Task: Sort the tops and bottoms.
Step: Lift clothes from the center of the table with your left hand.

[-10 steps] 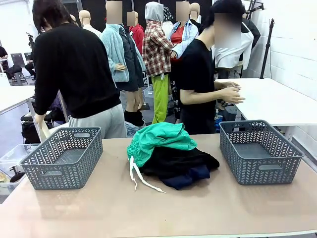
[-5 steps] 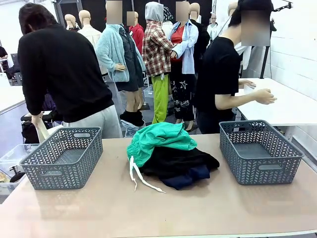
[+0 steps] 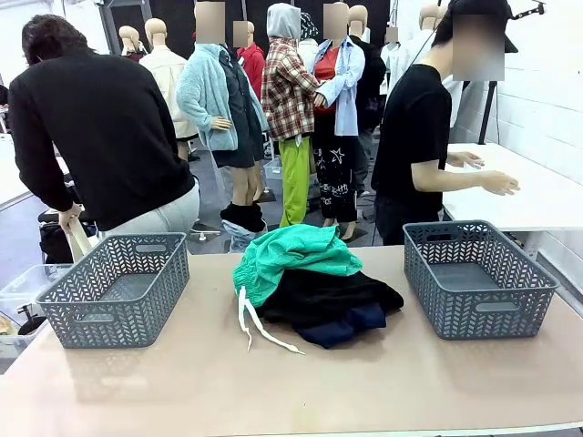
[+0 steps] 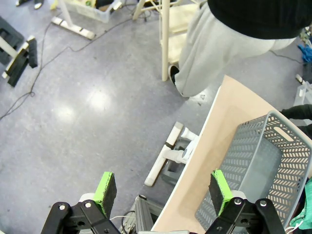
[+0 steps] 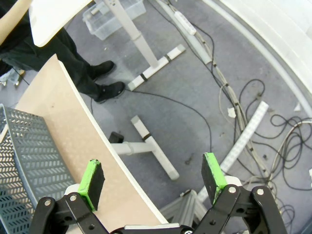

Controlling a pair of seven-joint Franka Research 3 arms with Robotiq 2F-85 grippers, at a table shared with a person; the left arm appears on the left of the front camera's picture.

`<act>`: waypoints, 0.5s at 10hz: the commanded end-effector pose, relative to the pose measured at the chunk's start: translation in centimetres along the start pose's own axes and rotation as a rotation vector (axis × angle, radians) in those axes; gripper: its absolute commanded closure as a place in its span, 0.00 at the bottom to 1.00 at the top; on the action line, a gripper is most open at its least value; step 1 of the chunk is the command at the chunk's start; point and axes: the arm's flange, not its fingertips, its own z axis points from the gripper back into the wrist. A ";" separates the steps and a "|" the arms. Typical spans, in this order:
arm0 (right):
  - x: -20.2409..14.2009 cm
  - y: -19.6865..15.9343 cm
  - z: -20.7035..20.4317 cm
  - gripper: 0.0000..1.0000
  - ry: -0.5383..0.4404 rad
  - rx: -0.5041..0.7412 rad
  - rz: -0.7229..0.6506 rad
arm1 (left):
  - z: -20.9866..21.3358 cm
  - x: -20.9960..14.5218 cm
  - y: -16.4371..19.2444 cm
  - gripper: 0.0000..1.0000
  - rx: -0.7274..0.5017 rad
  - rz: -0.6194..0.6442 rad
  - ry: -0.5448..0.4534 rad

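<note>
Teal-green and soft, the bottoms lie on top of a heap of dark clothes in the middle of the table. They sit between the left basket and the right basket, well apart from both of my grippers. Their white drawstring trails off the heap onto the tabletop.

My left gripper hangs with its jaws spread wide and nothing between them, over the grey floor just off the table's edge. The left basket sits out past one green pad, and a sliver of teal cloth shows beyond it. Ahead of this gripper stands a person in grey trousers.

My right gripper is also spread wide and holds nothing. It hangs over cables on the floor, with the right basket off to one side of it.
</note>
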 end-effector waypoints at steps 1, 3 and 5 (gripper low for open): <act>-0.4 0.1 0.3 0.00 -0.008 -0.008 0.019 | 0.2 -0.3 0.2 0.00 0.006 -0.009 -0.007; -0.4 0.1 0.3 0.00 -0.008 -0.008 0.019 | 0.2 -0.3 0.2 0.00 0.006 -0.009 -0.007; -0.4 0.1 0.3 0.00 -0.008 -0.008 0.019 | 0.2 -0.3 0.2 0.00 0.006 -0.009 -0.007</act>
